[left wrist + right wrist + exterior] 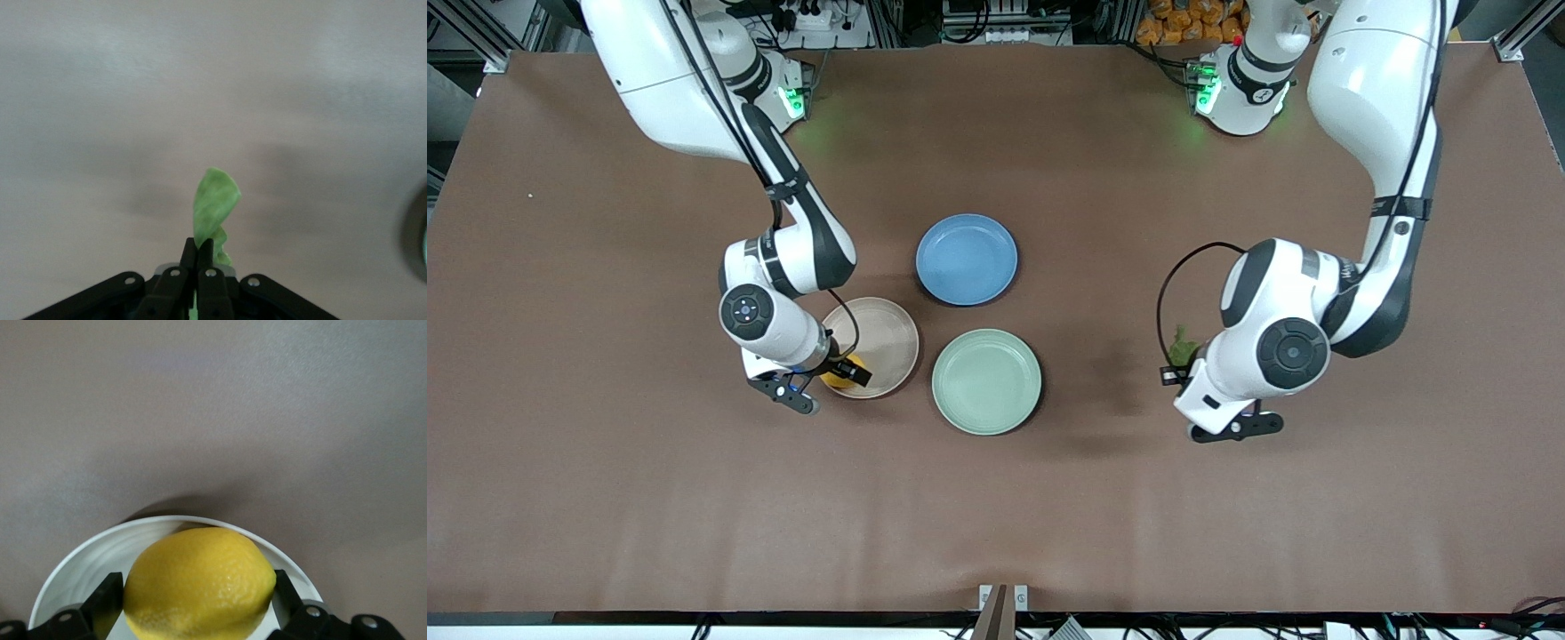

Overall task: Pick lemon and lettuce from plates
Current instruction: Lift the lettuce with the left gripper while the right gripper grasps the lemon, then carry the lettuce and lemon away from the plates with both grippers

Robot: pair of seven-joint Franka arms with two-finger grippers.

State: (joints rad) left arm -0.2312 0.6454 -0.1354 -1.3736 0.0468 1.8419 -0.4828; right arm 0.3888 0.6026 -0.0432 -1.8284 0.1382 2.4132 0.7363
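I have three plates grouped near the middle of the tabletop. The blue plate sits farthest from the front camera and I see nothing in it. The mint green plate lies nearer the front camera, just beside the blue one, and it too looks bare. The beige-pink plate lies beside the green one, toward the right arm's end of the tabletop, and it carries the lemon at its rim on the right arm's side.

My right gripper is down at that rim. In the right wrist view its two fingers stand on either side of the lemon, close against its skin, so I read the claw as still open around the fruit, which sits inside the plate's edge.

My left gripper hangs over bare tabletop between the green plate and the left arm's end of the table. Its jaws are pinched together on the lettuce, a pale green crinkled leaf that sticks out past the fingertips and is clear of both plates. From the front camera I only catch a bit of the leaf beside the left wrist.
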